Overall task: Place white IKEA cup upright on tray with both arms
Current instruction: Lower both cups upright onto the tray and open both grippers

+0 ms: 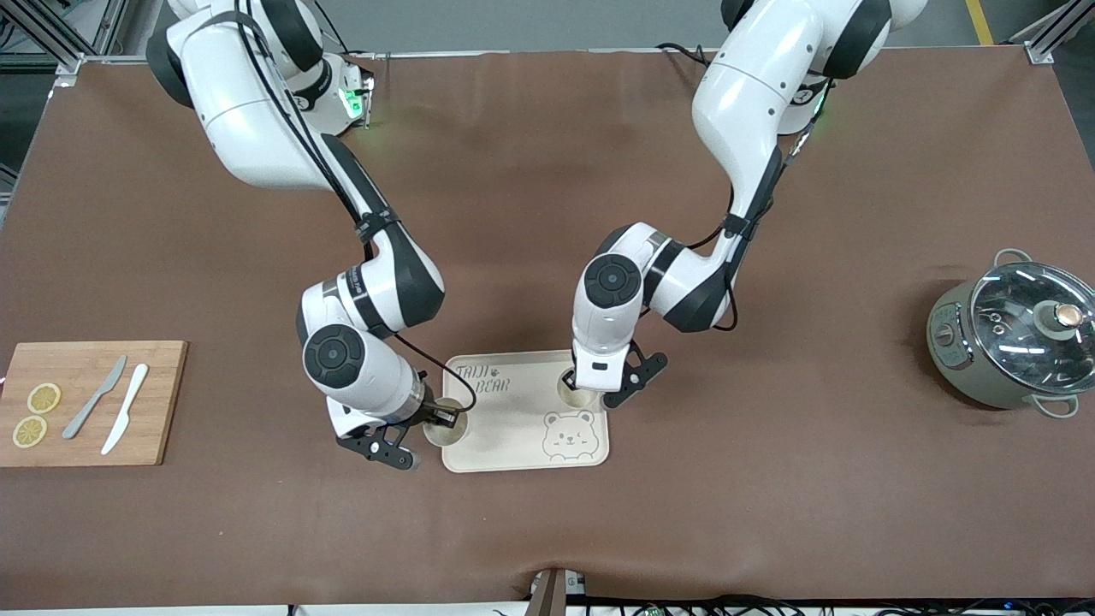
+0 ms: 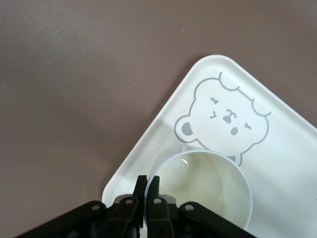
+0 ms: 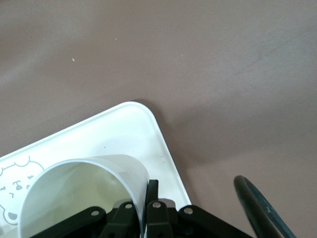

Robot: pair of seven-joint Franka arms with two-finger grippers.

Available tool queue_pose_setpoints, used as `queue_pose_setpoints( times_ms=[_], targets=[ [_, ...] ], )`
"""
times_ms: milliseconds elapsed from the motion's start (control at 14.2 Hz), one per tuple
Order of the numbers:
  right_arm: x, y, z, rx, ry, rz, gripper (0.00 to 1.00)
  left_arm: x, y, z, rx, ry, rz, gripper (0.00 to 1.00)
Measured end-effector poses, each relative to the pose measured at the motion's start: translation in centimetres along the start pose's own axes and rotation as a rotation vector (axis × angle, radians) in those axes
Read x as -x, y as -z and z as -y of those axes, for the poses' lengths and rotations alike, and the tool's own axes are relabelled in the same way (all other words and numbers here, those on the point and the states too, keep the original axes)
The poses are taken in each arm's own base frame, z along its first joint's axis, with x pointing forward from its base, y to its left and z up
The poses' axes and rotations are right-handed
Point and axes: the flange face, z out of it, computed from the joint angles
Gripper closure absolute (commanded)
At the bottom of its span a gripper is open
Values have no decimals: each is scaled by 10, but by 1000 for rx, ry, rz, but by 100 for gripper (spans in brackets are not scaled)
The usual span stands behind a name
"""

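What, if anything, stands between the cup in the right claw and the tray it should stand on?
Nothing visible does. The right claw is shut on the rim of the tilted cup over the tray; bare surface lies beside it. The second cup, in the left claw, stands apart.

My two large white jointed arms bend down toward mid-table. My left black two-finger gripper (image 2: 147,191) and right black two-finger gripper (image 3: 148,194) each point downward, fingers pinched on a white cup's rim.

Two white cups (image 1: 446,430) (image 1: 571,393) are held, the left upright on the cream bear-printed tray (image 1: 522,428) and the right tilted over it, one at each end.
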Motion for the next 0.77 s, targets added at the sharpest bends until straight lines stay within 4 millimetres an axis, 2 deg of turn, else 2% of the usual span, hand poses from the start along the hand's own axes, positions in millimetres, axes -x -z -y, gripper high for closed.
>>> queue_pose_setpoints(
  times_ms=[70, 141, 352, 493, 634, 775],
  targets=[
    [3, -8, 1, -5, 5, -8, 97, 1, -1, 0, -1, -1, 0, 98],
    [7, -16, 2, -10, 6, -19, 97, 0, -1, 0, -1, -1, 0, 88],
    [18, -34, 4, 3, 4, -33, 97, -2, -1, 1, -1, 2, -4, 49],
    [26, -40, 10, -3, -5, -38, 97, -3, -1, 1, 0, 3, -6, 33],
    [31, -48, 13, -4, -9, -42, 97, -3, 0, 0, 3, 3, -7, 25],
    [33, -54, 14, -6, -8, -44, 97, -5, 2, -1, 10, 5, -10, 24]
  ],
)
